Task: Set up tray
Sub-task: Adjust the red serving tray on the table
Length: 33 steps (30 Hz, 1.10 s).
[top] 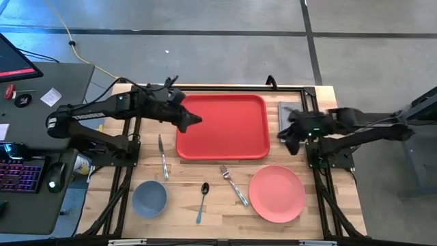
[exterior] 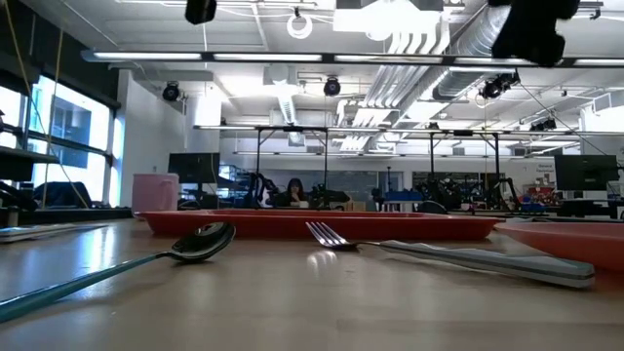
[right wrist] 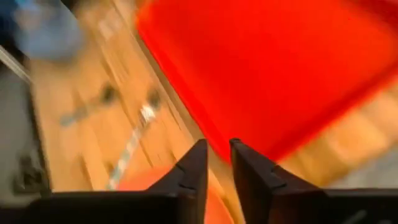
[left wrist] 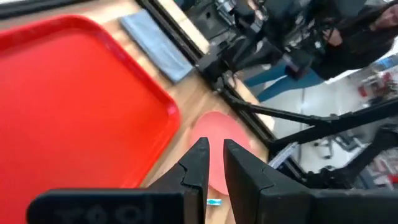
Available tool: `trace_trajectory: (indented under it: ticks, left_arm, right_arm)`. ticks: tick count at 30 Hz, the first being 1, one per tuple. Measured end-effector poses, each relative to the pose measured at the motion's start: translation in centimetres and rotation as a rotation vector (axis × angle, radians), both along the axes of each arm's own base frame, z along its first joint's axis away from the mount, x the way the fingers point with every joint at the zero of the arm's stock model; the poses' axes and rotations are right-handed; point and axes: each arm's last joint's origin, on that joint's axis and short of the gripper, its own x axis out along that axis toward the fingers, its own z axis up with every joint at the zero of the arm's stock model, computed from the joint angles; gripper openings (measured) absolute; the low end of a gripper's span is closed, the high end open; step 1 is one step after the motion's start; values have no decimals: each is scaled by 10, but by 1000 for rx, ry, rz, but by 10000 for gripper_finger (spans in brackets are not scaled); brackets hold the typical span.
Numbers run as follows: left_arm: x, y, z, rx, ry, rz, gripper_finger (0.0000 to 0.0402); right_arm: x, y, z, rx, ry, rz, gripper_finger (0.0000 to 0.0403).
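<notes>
The red tray (top: 222,126) lies flat on the wooden table, at the middle toward the far edge; it also shows in the low view (exterior: 322,225). My left gripper (top: 196,121) hangs in the air over the tray's left rim. Its fingers (left wrist: 216,149) stand a narrow gap apart with nothing between them. My right gripper (top: 288,142) hovers just off the tray's right rim, above the table. It slants down toward the tray (right wrist: 273,68), and its fingers (right wrist: 217,149) are slightly apart and hold nothing.
A salmon-pink plate (top: 276,193) sits near right and a blue bowl (top: 149,198) near left. A spoon (top: 203,201) and a fork (top: 233,184) lie between them, in front of the tray, and a knife lies behind the bowl, left of the tray. A grey cloth (top: 289,113) lies right of the tray.
</notes>
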Motion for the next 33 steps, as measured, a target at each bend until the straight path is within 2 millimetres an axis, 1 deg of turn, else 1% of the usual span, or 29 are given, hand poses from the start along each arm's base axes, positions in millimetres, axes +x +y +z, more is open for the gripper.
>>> trace_trajectory:
  ticks: [2, 5, 9, 11, 14, 16, 18, 21, 25, 27, 29, 33]
  left_arm:
    - [-6, -1, -2, 11, 43, -17, 85]
    - [-11, -3, -11, 13, 155, -48, 85]
    - [-14, -4, -27, 97, 322, -168, 85]
    - [-11, -4, -36, 159, 404, -233, 85]
    - [0, -1, -53, 245, 494, -288, 85]
    - [6, 1, -71, 283, 574, -301, 85]
    - [14, 4, -91, 319, 657, -291, 85]
    - [23, 7, -125, 332, 785, -287, 85]
    - [36, 11, -164, 320, 873, -290, 85]
    - [45, 13, -180, 313, 888, -290, 85]
    - [51, 15, -196, 288, 943, -290, 85]
    - [59, 20, -221, 230, 1025, -262, 85]
  right_arm:
    - [11, -5, -11, 57, 101, 0, 93]
    - [27, -16, -24, 136, 186, 2, 124]
    - [44, -26, -40, 212, 265, 28, 147]
    - [51, -28, -47, 204, 297, 65, 153]
    - [68, -32, -57, 108, 299, 94, 156]
    - [82, -37, -64, 54, 271, 81, 155]
    - [93, -43, -71, 31, 261, 27, 150]
    - [105, -53, -86, 40, 289, -59, 139]
    - [123, -64, -106, 56, 282, -79, 128]
    - [132, -66, -116, 67, 268, -72, 125]
    - [140, -68, -124, 73, 255, -75, 124]
    - [147, -69, -141, 120, 290, -101, 124]
